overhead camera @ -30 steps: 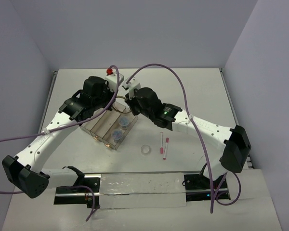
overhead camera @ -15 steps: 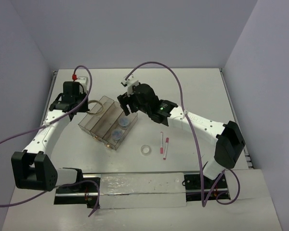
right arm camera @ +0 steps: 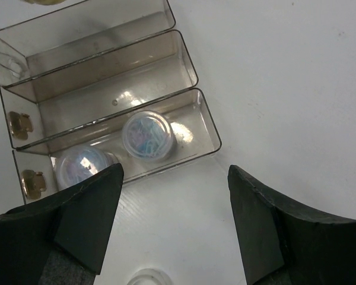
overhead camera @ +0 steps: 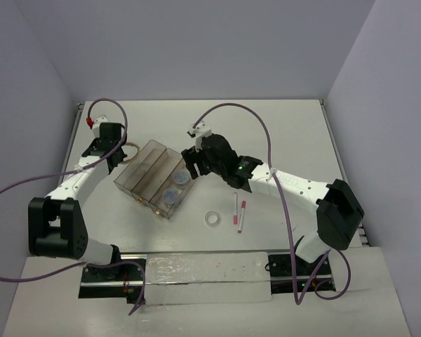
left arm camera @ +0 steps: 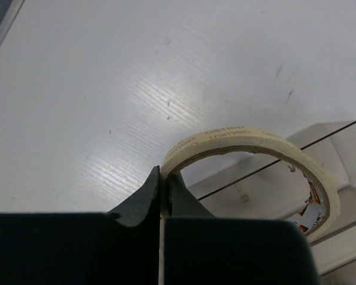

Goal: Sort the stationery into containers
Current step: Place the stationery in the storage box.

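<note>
Now my left gripper (left arm camera: 164, 185) pinches the tan loop (left arm camera: 243, 132).
My right gripper (right arm camera: 173, 178) hangs wide apart by the tray (right arm camera: 187, 59), two jars (right arm camera: 148, 135) inside.

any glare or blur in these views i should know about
Right wrist: bright glare on the tray floor beside a jar, right hand fingers soft. Left wrist: left hand fingers blurred, tan loop sharp. Top external: even light, soft shadows.

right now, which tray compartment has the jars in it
The outer compartment on the pens' side, nearest the right gripper; both jars sit in it, the other two hold none.
</note>
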Controlling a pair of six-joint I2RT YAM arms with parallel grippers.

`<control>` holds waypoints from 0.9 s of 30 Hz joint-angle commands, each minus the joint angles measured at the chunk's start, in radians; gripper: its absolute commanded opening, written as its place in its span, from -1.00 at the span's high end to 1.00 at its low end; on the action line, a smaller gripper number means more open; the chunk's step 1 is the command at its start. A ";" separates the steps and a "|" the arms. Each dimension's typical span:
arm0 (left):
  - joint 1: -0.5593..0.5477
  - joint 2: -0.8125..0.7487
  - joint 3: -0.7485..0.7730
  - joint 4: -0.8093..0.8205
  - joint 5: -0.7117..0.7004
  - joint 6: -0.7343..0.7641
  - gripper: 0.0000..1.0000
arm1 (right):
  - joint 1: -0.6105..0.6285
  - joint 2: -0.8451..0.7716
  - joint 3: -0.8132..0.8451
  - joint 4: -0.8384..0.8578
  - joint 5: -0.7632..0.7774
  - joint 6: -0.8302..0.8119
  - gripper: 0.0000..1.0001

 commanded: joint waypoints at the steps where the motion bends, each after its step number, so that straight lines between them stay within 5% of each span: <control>1: 0.002 -0.012 0.031 -0.011 -0.022 -0.135 1.00 | -0.017 -0.054 -0.016 0.055 0.027 0.028 -0.57; 6: 0.000 -0.106 -0.090 0.125 0.032 -0.154 1.00 | -0.030 -0.059 -0.050 0.061 0.030 0.048 -0.56; 11: -0.017 -0.124 -0.139 0.192 -0.061 -0.171 1.00 | -0.042 -0.060 -0.073 0.063 0.031 0.066 -0.56; 16: -0.105 -0.090 -0.138 0.272 -0.415 -0.125 1.00 | -0.052 -0.072 -0.088 0.065 0.037 0.076 -0.56; 18: -0.178 -0.064 -0.186 0.471 -0.559 0.023 1.00 | -0.054 -0.079 -0.096 0.068 0.039 0.082 -0.56; 27: -0.240 0.089 -0.128 0.441 -0.695 0.047 1.00 | -0.067 -0.110 -0.147 0.085 0.043 0.096 -0.56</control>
